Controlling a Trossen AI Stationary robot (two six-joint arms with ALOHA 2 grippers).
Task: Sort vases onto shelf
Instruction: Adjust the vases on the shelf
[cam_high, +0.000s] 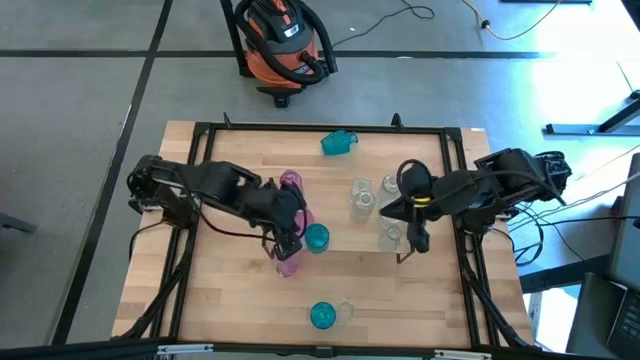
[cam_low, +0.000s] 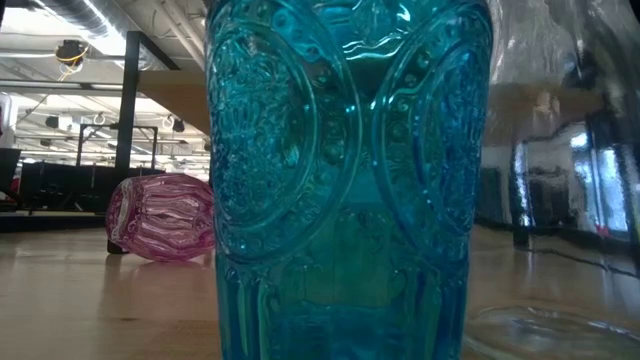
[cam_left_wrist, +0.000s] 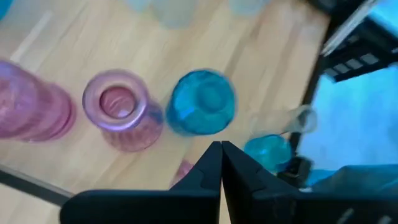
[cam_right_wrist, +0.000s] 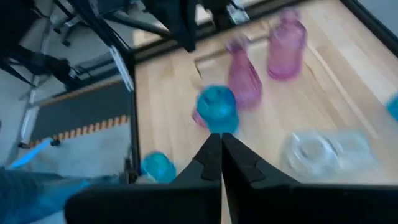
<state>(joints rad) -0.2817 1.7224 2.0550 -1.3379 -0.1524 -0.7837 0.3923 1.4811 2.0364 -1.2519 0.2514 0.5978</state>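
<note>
Two grippers hang over the table with fingers pressed together, holding nothing. In the high view the left gripper (cam_high: 287, 243) sits at centre-left, just beside a pink vase (cam_high: 290, 182) and a teal vase (cam_high: 317, 238); a careless sweep could knock these narrow, top-heavy pieces over. At centre-right the right gripper (cam_high: 413, 240) hovers near clear vases (cam_high: 362, 198), hard to see against the wood. Another teal vase (cam_high: 339, 143) lies tipped at upper centre. I cannot make out any shelf.
</note>
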